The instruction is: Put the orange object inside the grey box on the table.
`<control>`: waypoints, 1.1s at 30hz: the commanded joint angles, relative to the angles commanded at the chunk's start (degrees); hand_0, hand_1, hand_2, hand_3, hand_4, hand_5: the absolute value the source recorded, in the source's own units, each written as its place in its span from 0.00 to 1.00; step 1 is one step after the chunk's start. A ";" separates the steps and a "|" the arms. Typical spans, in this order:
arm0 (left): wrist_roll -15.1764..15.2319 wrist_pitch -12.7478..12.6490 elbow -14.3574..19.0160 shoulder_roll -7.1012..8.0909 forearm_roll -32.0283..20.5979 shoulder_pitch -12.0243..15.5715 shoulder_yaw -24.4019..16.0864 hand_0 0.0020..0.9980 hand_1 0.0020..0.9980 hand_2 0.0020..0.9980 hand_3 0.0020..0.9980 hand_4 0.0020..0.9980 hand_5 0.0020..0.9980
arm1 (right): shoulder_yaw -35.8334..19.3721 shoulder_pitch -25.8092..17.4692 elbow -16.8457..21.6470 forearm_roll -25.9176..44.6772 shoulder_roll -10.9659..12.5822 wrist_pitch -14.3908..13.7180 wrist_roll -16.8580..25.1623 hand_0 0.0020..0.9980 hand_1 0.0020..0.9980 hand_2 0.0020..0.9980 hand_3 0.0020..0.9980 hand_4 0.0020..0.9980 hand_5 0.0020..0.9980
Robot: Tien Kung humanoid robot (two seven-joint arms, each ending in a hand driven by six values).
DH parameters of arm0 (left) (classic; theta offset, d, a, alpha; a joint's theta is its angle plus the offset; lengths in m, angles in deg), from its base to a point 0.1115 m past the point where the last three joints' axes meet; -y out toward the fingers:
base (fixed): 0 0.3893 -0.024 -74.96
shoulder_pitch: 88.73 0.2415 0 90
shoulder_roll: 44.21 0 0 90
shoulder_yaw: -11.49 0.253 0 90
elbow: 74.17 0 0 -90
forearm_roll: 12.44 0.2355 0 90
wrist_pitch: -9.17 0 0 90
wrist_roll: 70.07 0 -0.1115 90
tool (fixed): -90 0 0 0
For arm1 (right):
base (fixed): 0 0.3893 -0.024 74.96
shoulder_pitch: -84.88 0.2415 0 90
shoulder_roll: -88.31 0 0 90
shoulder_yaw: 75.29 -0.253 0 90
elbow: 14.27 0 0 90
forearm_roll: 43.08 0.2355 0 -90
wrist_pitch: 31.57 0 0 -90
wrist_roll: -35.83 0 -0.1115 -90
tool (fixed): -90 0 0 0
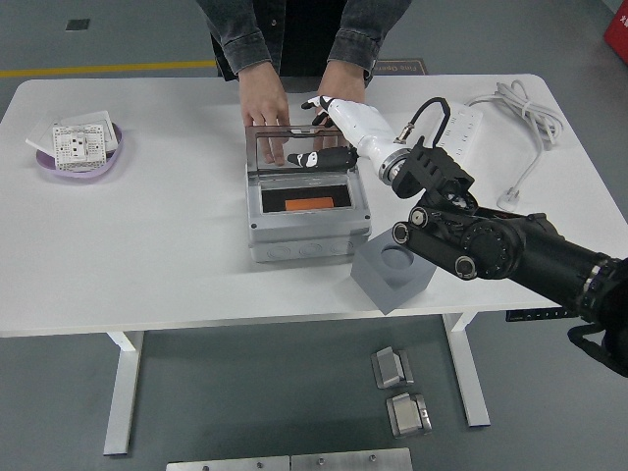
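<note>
The right arm (500, 245) reaches in from the lower right, its white hand (339, 132) extended, fingers (316, 159) loosely curled

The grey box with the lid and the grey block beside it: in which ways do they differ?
The grey box is larger and stands square to the table edge; the grey block is smaller and turned at an angle. The grey box is open, with a clear lid raised and an orange object inside; the grey block has only a round hollow on top, holding nothing. Both are grey and rest on the white table.
</note>
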 joint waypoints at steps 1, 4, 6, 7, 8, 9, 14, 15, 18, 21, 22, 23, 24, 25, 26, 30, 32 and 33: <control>0.01 -0.01 0.01 -0.01 0.13 0.02 -0.18 0.72 0.71 0.69 0.82 0.75 0.48 | -0.52 -0.49 0.82 -0.58 0.41 -0.11 -0.06 0.78 0.69 0.72 0.83 0.93 0.50; 0.06 -0.02 0.06 0.02 0.51 0.01 -0.73 0.72 0.71 0.69 0.82 0.75 0.48 | -1.45 -1.76 2.93 -2.15 1.49 -0.31 -0.37 0.78 0.69 0.72 0.84 0.93 0.51; 0.08 -0.03 0.08 0.03 0.65 -0.01 -0.97 0.72 0.71 0.69 0.82 0.75 0.48 | -1.65 -2.30 3.78 -2.68 1.91 -0.36 -0.50 0.78 0.69 0.72 0.84 0.93 0.51; 0.09 -0.03 0.09 0.04 0.71 -0.02 -1.08 0.72 0.71 0.69 0.82 0.75 0.48 | -1.72 -2.59 4.21 -2.90 2.12 -0.39 -0.55 0.78 0.69 0.72 0.84 0.93 0.51; 0.10 -0.03 0.09 0.05 0.77 -0.02 -1.19 0.72 0.71 0.69 0.82 0.75 0.48 | -1.78 -2.96 4.74 -3.12 2.37 -0.43 -0.60 0.77 0.68 0.72 0.84 0.93 0.51; 0.10 -0.03 0.10 0.06 0.83 -0.03 -1.31 0.72 0.71 0.69 0.82 0.75 0.48 | -1.81 -3.37 5.32 -3.33 2.64 -0.48 -0.64 0.77 0.68 0.72 0.84 0.93 0.51; 0.14 -0.04 0.09 0.06 1.00 0.04 -1.68 0.72 0.71 0.69 0.82 0.75 0.48 | -2.11 -5.25 8.25 -5.09 3.88 -0.56 -1.12 0.77 0.68 0.72 0.84 0.93 0.51; 0.14 -0.04 0.09 0.06 1.01 0.07 -1.72 0.72 0.71 0.69 0.82 0.75 0.48 | -2.27 -5.71 9.16 -5.70 4.21 -0.57 -1.35 0.77 0.68 0.72 0.84 0.93 0.51; 0.14 -0.04 0.07 0.05 1.02 0.12 -1.78 0.72 0.71 0.69 0.82 0.75 0.48 | -2.71 -6.69 11.23 -7.12 4.92 -0.61 -1.87 0.77 0.68 0.72 0.84 0.93 0.51; 0.15 -0.04 0.07 0.02 1.03 0.16 -1.88 0.72 0.71 0.69 0.82 0.75 0.47 | -3.16 -7.80 13.87 -8.76 5.77 -0.74 -2.39 0.76 0.68 0.72 0.84 0.93 0.52; 0.14 -0.04 0.07 0.01 1.01 0.17 -1.86 0.72 0.71 0.69 0.82 0.75 0.47 | -3.23 -8.13 14.66 -9.20 6.01 -0.76 -2.53 0.76 0.68 0.72 0.84 0.93 0.52; 0.14 -0.04 0.05 0.01 0.95 0.17 -1.82 0.72 0.71 0.69 0.82 0.75 0.47 | -3.26 -8.42 15.29 -9.51 6.20 -0.77 -2.62 0.76 0.68 0.72 0.84 0.93 0.52; 0.14 -0.04 0.04 0.01 0.93 0.17 -1.80 0.72 0.71 0.69 0.82 0.75 0.47 | -3.28 -8.72 15.90 -9.79 6.39 -0.79 -2.70 0.76 0.68 0.72 0.84 0.93 0.52; 0.14 -0.04 0.03 0.01 0.91 0.18 -1.79 0.72 0.71 0.69 0.82 0.75 0.47 | -3.29 -8.98 16.38 -9.99 6.56 -0.80 -2.75 0.76 0.68 0.72 0.84 0.93 0.52; 0.13 -0.04 0.02 0.01 0.86 0.18 -1.78 0.72 0.71 0.69 0.82 0.75 0.47 | -3.30 -9.33 16.90 -10.17 6.76 -0.82 -2.81 0.76 0.67 0.73 0.85 0.92 0.53; 0.13 -0.03 0.01 0.00 0.78 0.23 -1.79 0.72 0.71 0.69 0.82 0.75 0.47 | -3.34 -10.57 18.62 -10.75 7.47 -0.89 -3.04 0.76 0.67 0.73 0.85 0.92 0.53; 0.12 -0.03 -0.01 0.00 0.67 0.27 -1.71 0.72 0.71 0.69 0.82 0.75 0.47 | -3.40 -11.11 19.22 -10.97 7.71 -0.87 -3.18 0.76 0.68 0.73 0.85 0.92 0.53; 0.12 -0.03 -0.03 0.00 0.59 0.28 -1.63 0.72 0.71 0.69 0.82 0.75 0.47 | -3.46 -11.37 19.41 -11.03 7.79 -0.86 -3.25 0.76 0.68 0.73 0.85 0.92 0.53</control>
